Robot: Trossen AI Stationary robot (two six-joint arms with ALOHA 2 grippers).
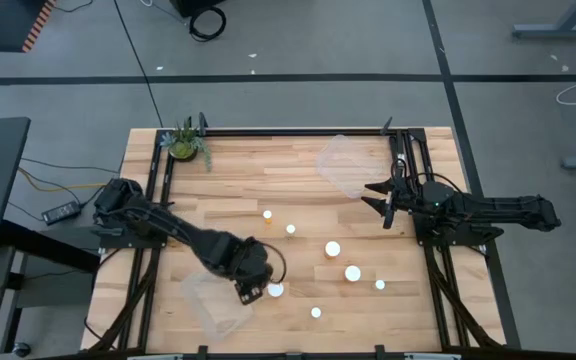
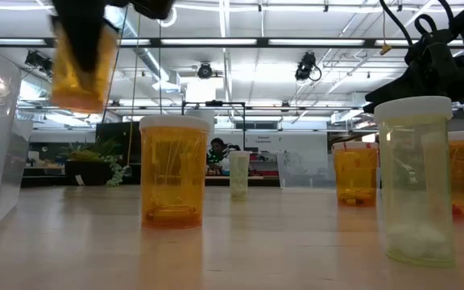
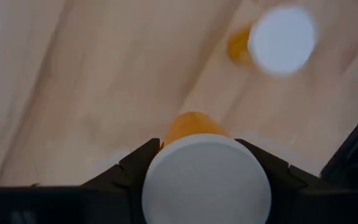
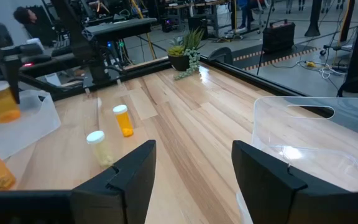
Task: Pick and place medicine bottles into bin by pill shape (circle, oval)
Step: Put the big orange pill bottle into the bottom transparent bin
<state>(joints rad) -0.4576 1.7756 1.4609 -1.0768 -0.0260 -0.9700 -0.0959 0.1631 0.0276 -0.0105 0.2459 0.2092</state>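
My left gripper hangs over the table's near left, shut on a medicine bottle with an orange body and a white cap, lifted well above the wood. It is beside the near-left clear bin. Several other medicine bottles stand upright on their bases across the middle of the table, among them one with a larger cap and one right beside my left gripper. My right gripper waits open at the right side, next to the far-right clear bin. My left gripper pinches the bottle by its orange body, just below the white cap, one finger on each side. The fingers come from above and point down. The rest of the orange body hangs upright below them, clear of the table.
A small potted plant stands at the far-left corner. The right bin's clear wall lies close in front of my right gripper. Bare wood lies between the bottles and the far edge.
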